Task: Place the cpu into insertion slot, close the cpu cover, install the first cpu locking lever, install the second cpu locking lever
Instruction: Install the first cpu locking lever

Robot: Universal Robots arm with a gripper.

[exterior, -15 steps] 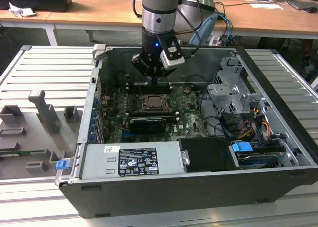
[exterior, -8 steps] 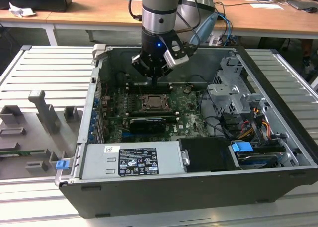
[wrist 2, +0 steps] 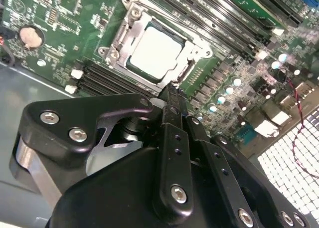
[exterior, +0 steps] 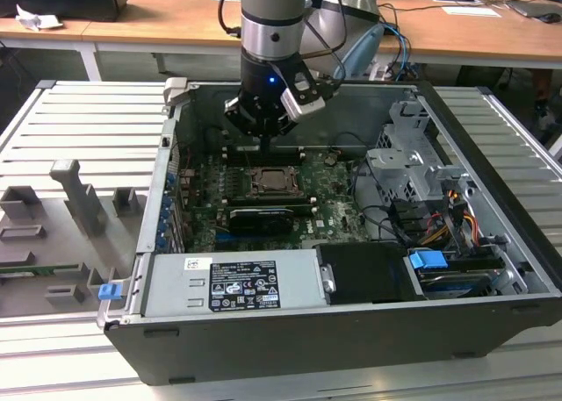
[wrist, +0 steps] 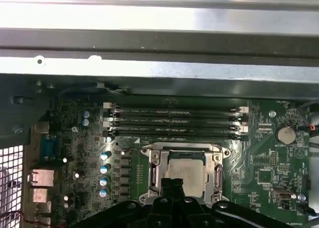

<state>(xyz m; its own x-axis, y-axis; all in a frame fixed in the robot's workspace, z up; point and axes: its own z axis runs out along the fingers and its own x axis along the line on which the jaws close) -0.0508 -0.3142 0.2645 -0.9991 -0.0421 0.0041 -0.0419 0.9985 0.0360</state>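
- The cpu [wrist 2: 154, 52] lies flat in its socket near the middle of the motherboard [wrist 2: 55, 18]; its pale metal top shows in both wrist views [wrist: 185, 170] and as a small square in the exterior view [exterior: 272, 183]
- The cpu cover [wrist 2: 119, 38] is down over the chip, its silvery frame lying around the metal top on all sides; in the first wrist view the frame [wrist: 155, 174] sits just beside the memory slots [wrist: 174, 120]
- The fingers [wrist 2: 172, 96] are narrow, drawn together with nothing seen between them; their tips are at the socket's edge, just beside the cover's rim; whether they touch it I cannot tell
- In the exterior view the fingers [exterior: 263, 140] hang over the memory-slot side of the socket, toward the far wall of the computer case [exterior: 351, 348]
- A long black card [exterior: 256, 218] lies on the socket's near side; a grey power supply [exterior: 233, 282] fills the case's near edge
- A coin battery [wrist: 285, 134] sits toward a corner of the motherboard
- The case rests on a slatted metal table [exterior: 79, 120]
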